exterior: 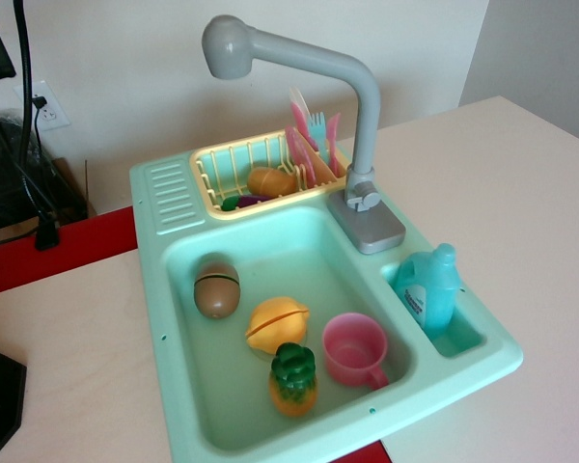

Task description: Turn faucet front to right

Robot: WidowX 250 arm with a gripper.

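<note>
On a pale bench [521,174] beside a white wall, no gripper appears anywhere in this view, so whether its fingers are spread or pressed together cannot be told, nor which way the task's thing lies from it.

The faucet [367,106] stands at the back right rim of a mint-green toy sink [174,289], its rectangular grey base planted between the main basin and a small side compartment. The column rises upright, then bends, and the neck runs long and nearly level toward the upper left of the picture, ending in the round spout head [230,46] above the yellow dish rack [212,174]. That long axis is the relation that matters: the spout end sits far out from the column, so any push to swing it would likely be made there, judging by the task.

In the rack stand pink plates and a teal fork, with toy food lying alongside. In the basin lie a brown toy fruit [217,289], a yellow lemon [276,323], a small pineapple [292,379] and a pink cup [355,349], well below the neck. A blue soap bottle [430,287] fills the side compartment, just beside the faucet base. The turn appears not yet begun.
</note>
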